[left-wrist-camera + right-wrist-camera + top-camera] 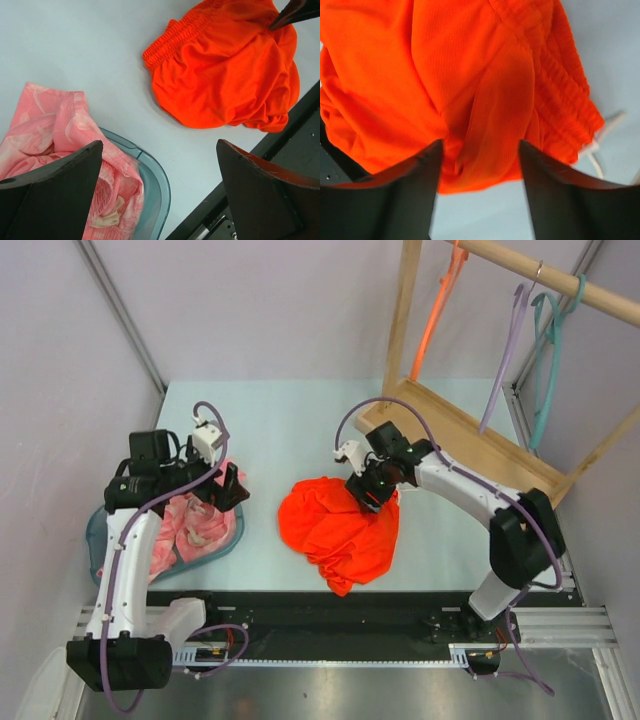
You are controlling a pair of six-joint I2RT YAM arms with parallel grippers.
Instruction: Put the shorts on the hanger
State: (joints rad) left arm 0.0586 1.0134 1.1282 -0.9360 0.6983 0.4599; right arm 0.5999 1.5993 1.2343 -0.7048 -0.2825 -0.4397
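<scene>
Now bent downward, right fingers (395, 200) stand apart astride the shorts (330, 530); left fingers (50, 195) gape above pink garment (45, 125).

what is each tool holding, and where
Left tool: nothing, open. Right tool straddles a fold of the shorts by the waistband; whether it grips cannot be told.

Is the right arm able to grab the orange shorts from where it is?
Probably yes. The right gripper sits right on the shorts, its jaws apart with a fold of fabric bunched between them, and nothing covers that spot.
</scene>
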